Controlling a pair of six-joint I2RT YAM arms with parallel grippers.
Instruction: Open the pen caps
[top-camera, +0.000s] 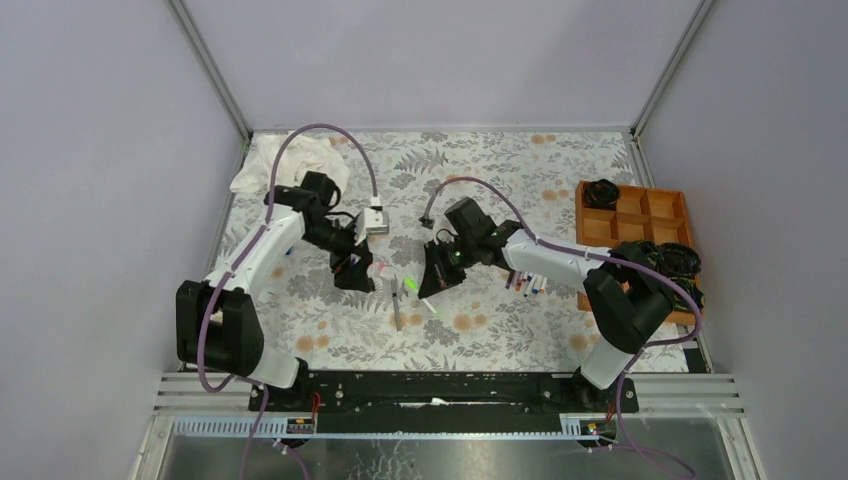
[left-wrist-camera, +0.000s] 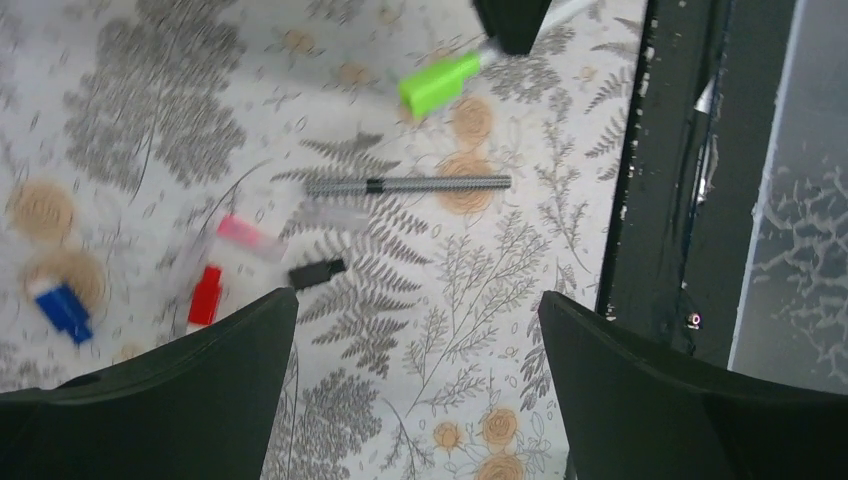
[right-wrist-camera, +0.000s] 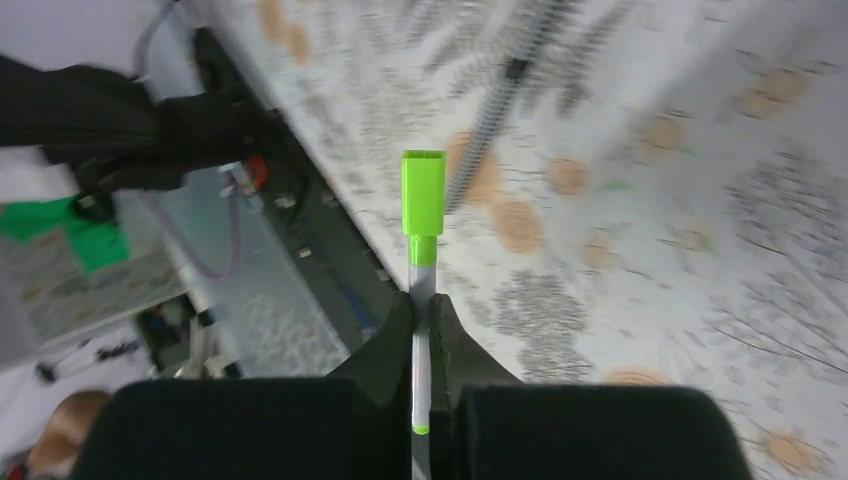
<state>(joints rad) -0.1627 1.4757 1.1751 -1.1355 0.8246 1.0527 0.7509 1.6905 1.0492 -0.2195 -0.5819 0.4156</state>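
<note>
My right gripper (right-wrist-camera: 422, 305) is shut on a thin white pen (right-wrist-camera: 421, 275). The pen's bright green cap (right-wrist-camera: 423, 190) sticks out past the fingertips, above the table. The same green cap (left-wrist-camera: 440, 83) shows at the top of the left wrist view and in the top view (top-camera: 410, 284). My left gripper (left-wrist-camera: 418, 305) hangs open over the table, a short way left of the right one, holding nothing. Loose caps lie below it: pink (left-wrist-camera: 245, 232), red (left-wrist-camera: 205, 295), blue (left-wrist-camera: 62, 308) and black (left-wrist-camera: 316, 271). A grey patterned pen (left-wrist-camera: 405, 184) lies between the grippers.
Several more pens (top-camera: 525, 282) lie under the right forearm. A wooden compartment tray (top-camera: 630, 230) stands at the right edge and a white cloth (top-camera: 285, 165) lies at the back left. The black base rail (left-wrist-camera: 660, 200) runs along the near edge.
</note>
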